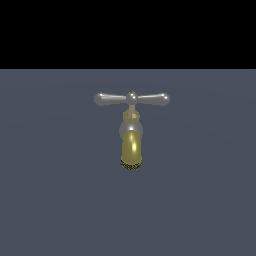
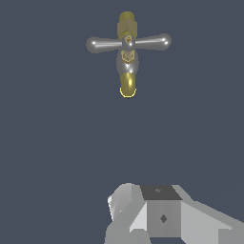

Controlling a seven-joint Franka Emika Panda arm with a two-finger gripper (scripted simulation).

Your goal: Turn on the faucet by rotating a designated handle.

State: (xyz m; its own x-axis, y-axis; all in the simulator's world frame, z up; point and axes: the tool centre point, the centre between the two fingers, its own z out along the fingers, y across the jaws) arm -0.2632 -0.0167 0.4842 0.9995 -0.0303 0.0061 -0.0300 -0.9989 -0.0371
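The faucet (image 1: 131,145) stands alone on the flat dark grey surface, its brass-gold spout pointing down toward the exterior view's lower edge. Its handle (image 1: 112,99), a slim silver crossbar with two rounded ends, lies level across the top of the brass stem, reaching to the exterior view's left and right. The wrist view shows the same faucet (image 2: 127,86) and handle (image 2: 102,45) at some distance, with nothing touching them. No gripper fingers show in the exterior view.
A blocky white and grey part of the robot arm (image 2: 162,214) fills the wrist view's edge, well away from the faucet. The dark grey floor (image 1: 200,200) spreads around the faucet, with a black band beyond it.
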